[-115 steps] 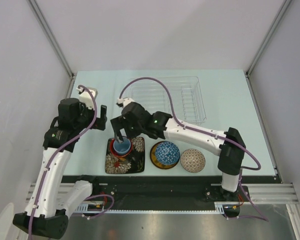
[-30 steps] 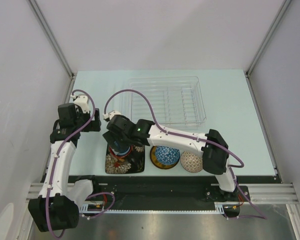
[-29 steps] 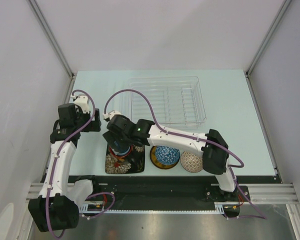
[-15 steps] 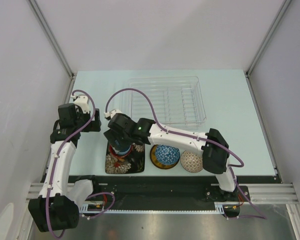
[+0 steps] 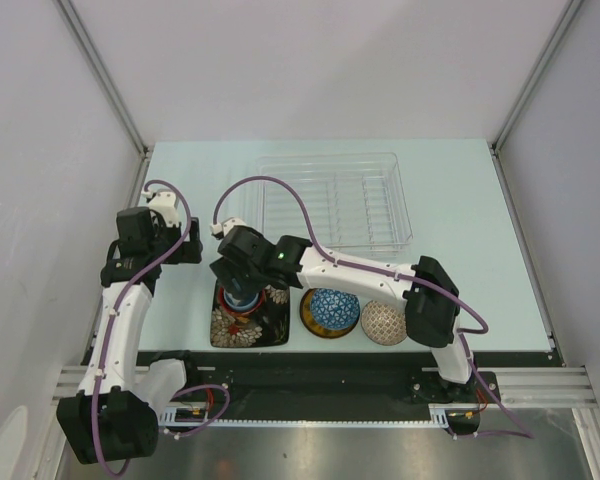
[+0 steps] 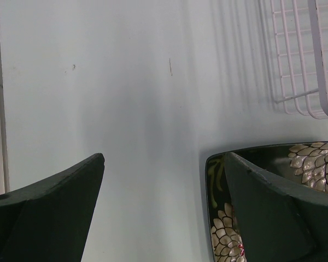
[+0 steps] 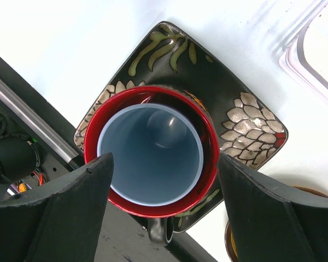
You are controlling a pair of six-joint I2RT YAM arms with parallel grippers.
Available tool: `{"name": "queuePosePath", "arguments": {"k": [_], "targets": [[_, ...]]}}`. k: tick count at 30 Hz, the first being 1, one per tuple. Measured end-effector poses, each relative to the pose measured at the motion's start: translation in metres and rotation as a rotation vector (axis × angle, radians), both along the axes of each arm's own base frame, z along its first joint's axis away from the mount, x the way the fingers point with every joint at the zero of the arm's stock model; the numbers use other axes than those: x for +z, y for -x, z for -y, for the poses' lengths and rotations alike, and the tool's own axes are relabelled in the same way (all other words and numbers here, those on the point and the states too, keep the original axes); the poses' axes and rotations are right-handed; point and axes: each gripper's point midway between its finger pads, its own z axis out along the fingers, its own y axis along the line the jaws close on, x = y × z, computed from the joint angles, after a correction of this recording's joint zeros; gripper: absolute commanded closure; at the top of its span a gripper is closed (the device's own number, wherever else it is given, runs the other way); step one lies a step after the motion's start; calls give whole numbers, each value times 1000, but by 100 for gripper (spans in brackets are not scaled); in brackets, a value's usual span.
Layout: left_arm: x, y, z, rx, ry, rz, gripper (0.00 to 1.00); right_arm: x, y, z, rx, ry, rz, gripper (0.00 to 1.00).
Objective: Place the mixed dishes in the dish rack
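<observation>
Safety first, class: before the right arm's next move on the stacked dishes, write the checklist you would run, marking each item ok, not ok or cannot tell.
1. Is the right gripper open: ok, a finger shows on each side of the mug.
2. Centred over the pale blue cup: ok, roughly.
3. Cup loose inside mug: cannot tell; it sits nested.
4. Mug seated on the black plate: ok.
5. Room in the dish rack: ok, no dishes in it.
6. Is the left gripper out of the path: ok, open over the table beside the plate.
</observation>
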Motion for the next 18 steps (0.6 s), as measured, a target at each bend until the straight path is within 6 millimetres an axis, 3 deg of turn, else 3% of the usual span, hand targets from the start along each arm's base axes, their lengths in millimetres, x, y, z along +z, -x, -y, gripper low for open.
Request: {"name": "queuePosePath", "arguments": {"k": [18], "targets": [[-2,1,0,0,0,-3,4,0,4,-1,4,7,10,21]]}}
